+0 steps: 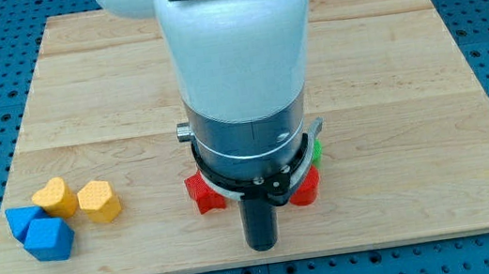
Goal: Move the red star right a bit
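Observation:
A red block (pixel 202 193), star-like as far as it shows, lies on the wooden board (pixel 386 61) at the lower middle, partly hidden by the arm. A second red block (pixel 306 187) shows to the right of the rod, its shape unclear. A sliver of a green block (pixel 317 152) shows just above it. My tip (pixel 262 246) is at the end of the dark rod, below and between the two red blocks, a little to the right of the red star-like one.
At the lower left lie a yellow heart-like block (pixel 55 197), a yellow block (pixel 99 201), and two blue blocks (pixel 21 222) (pixel 49 239). The arm's white body (pixel 238 53) hides the board's centre. The board's bottom edge is close below my tip.

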Motion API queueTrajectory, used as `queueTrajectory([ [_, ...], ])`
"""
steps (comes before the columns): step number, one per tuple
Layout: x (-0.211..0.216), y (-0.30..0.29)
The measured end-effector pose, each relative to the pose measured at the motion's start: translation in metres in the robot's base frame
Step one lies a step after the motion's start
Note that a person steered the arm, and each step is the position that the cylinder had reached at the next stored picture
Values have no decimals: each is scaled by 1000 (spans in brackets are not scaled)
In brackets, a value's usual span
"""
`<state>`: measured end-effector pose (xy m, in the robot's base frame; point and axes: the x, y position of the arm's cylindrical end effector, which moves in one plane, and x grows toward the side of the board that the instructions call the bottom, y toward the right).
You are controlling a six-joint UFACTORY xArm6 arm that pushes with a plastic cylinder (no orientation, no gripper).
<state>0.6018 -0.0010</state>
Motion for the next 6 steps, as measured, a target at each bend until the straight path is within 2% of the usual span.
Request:
queueTrajectory([
  [3,7,8],
  [4,-4,15],
  [6,-78,42],
])
